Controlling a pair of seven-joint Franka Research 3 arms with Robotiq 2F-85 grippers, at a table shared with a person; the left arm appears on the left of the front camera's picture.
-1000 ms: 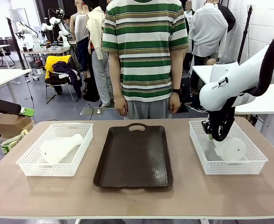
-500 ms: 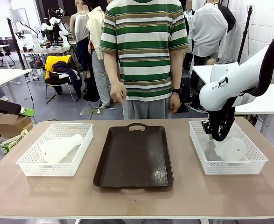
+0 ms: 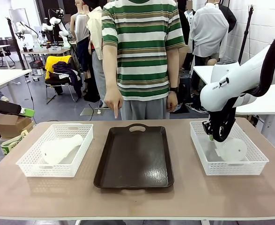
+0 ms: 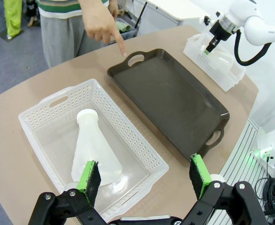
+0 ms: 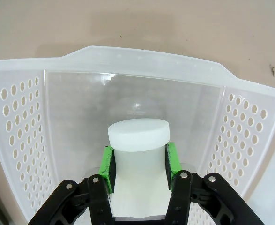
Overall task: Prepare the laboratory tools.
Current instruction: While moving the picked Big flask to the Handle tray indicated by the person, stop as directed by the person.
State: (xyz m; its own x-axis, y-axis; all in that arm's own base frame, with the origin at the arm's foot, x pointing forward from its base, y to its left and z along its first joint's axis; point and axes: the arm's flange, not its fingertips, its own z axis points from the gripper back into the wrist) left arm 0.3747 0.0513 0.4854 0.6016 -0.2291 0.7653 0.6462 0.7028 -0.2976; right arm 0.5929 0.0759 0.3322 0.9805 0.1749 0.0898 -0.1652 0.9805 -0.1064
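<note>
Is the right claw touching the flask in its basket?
Touching. The right wrist view shows the right gripper with green pads pressed on both sides of the flask neck.

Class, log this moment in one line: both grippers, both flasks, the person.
right gripper shut on right flask neck | left gripper open, clear of left flask in basket | person's hand points at tray

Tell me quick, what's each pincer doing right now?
Left pincer: open, holding nothing.
Right pincer: closed on the neck of a flask lying in a white basket.
</note>
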